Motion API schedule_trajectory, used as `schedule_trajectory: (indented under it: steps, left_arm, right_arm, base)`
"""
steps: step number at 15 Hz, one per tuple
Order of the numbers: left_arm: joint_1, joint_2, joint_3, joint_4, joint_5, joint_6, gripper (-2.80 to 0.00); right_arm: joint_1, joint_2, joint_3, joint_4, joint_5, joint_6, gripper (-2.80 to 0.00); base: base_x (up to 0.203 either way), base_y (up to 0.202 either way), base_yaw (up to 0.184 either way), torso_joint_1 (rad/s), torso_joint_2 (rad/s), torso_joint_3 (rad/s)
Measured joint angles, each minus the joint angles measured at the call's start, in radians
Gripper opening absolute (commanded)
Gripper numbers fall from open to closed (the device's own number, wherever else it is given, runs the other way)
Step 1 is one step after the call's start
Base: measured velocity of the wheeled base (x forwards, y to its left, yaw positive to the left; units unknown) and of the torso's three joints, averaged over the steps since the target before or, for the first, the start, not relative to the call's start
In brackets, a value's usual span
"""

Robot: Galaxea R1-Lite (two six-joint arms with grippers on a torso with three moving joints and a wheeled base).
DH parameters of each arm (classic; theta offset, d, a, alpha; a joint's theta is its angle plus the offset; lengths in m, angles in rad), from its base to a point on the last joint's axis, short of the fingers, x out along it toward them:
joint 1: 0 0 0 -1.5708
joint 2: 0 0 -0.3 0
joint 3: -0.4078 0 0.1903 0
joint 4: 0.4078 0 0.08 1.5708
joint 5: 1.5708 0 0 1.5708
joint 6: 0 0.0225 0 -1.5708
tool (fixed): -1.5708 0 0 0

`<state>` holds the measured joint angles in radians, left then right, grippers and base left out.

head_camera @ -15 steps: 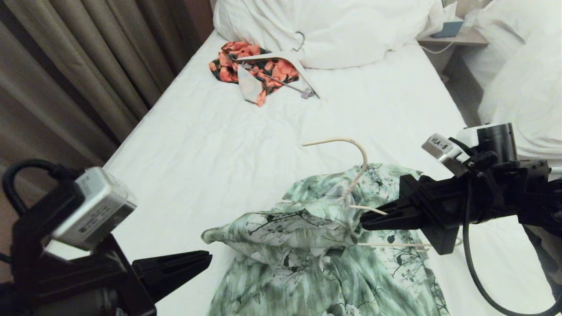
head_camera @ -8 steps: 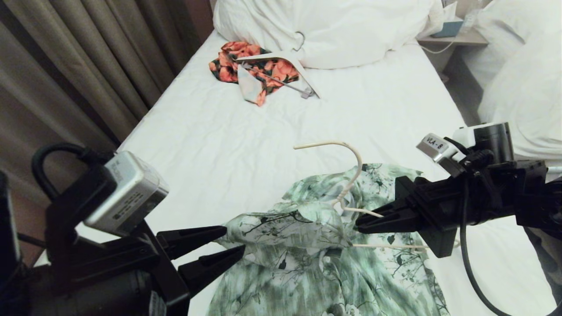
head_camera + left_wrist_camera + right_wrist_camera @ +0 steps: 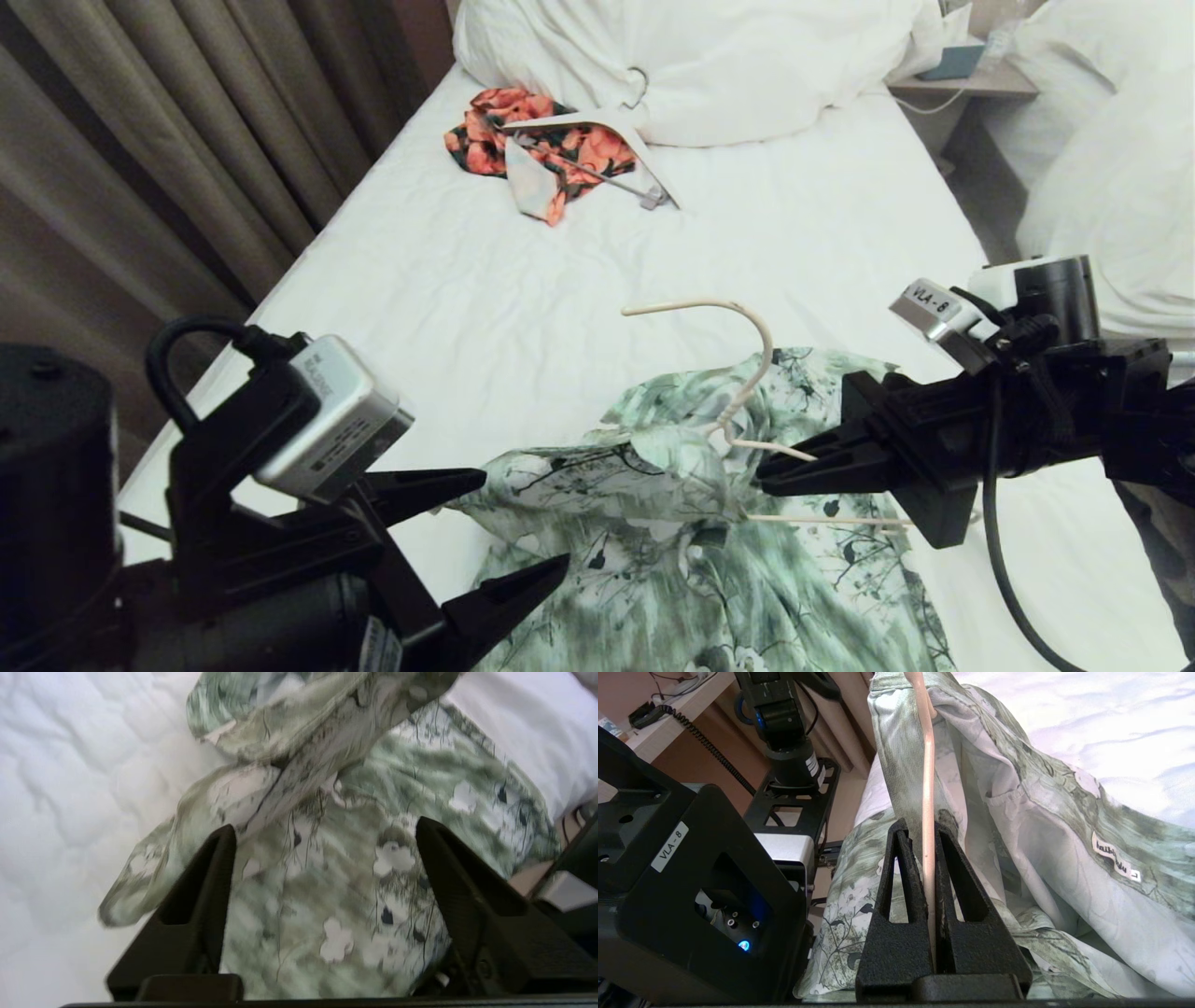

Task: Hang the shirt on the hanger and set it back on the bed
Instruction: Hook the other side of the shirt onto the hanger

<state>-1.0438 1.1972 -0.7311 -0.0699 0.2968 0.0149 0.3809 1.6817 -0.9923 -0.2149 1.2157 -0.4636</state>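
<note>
The green-and-white floral shirt (image 3: 691,569) lies crumpled on the near part of the bed (image 3: 523,308). The cream wire hanger (image 3: 765,350) sits partly inside its collar, with the hook sticking up over the sheet. My right gripper (image 3: 761,483) comes in from the right, shut on the hanger's wire arm (image 3: 928,788); in the right wrist view this gripper (image 3: 920,828) pinches the wire between its fingers. My left gripper (image 3: 526,519) hangs open over the shirt's left side by the sleeve. In the left wrist view its jaws (image 3: 325,826) stand wide above the fabric (image 3: 327,896) and grip nothing.
An orange-and-black floral garment (image 3: 523,140) and a thick white clip hanger (image 3: 644,154) lie near the duvet and pillow (image 3: 709,65) at the far end. Curtains (image 3: 168,140) line the left side. Another bed (image 3: 1120,168) and a nightstand (image 3: 971,79) stand at the right.
My left gripper has opened from shut and pushed in from the lower left to the shirt's left side. The right gripper and hanger shifted slightly left.
</note>
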Motion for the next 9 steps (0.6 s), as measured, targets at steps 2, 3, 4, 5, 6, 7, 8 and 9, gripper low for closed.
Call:
schedule_trajectory:
  steps: [2, 3, 4, 5, 6, 7, 8, 9]
  left_arm:
    - [0.004, 0.036, 0.0, -0.06, 0.0, 0.001, 0.0]
    - [0.009, 0.059, 0.0, -0.087, 0.0, 0.002, 0.0]
    - [0.015, 0.085, -0.002, -0.117, -0.001, 0.005, 0.0]
    - [0.024, 0.113, -0.003, -0.151, -0.002, 0.007, 0.0]
    - [0.036, 0.141, -0.004, -0.185, -0.012, 0.014, 0.0]
    - [0.054, 0.165, -0.005, -0.214, -0.035, 0.027, 0.0]
    - [0.071, 0.185, -0.009, -0.233, -0.059, 0.037, 0.0]
    - [0.082, 0.2, -0.016, -0.236, -0.073, 0.04, 0.0]
  right_arm:
    - [0.006, -0.002, 0.0, 0.0, 0.0, 0.0, -2.8]
    - [0.008, -0.003, 0.002, 0.0, 0.0, 0.0, -2.8]
    - [0.01, -0.004, 0.002, 0.0, 0.0, 0.0, -2.8]
    - [0.011, -0.007, 0.003, 0.0, 0.0, 0.0, -2.8]
    - [0.011, -0.01, 0.003, 0.0, 0.0, 0.0, -2.8]
    - [0.011, -0.011, 0.004, 0.0, 0.0, 0.0, -2.8]
    - [0.011, -0.013, 0.006, 0.0, 0.0, 0.0, -2.8]
    - [0.011, -0.014, 0.008, 0.0, 0.0, 0.0, -2.8]
  base:
    - [0.0, 0.0, 0.0, 0.0, 0.0, 0.0]
    - [0.0, 0.0, 0.0, 0.0, 0.0, 0.0]
    - [0.0, 0.0, 0.0, 0.0, 0.0, 0.0]
    - [0.0, 0.0, 0.0, 0.0, 0.0, 0.0]
    - [0.0, 0.0, 0.0, 0.0, 0.0, 0.0]
    - [0.0, 0.0, 0.0, 0.0, 0.0, 0.0]
    - [0.0, 0.0, 0.0, 0.0, 0.0, 0.0]
    - [0.0, 0.0, 0.0, 0.0, 0.0, 0.0]
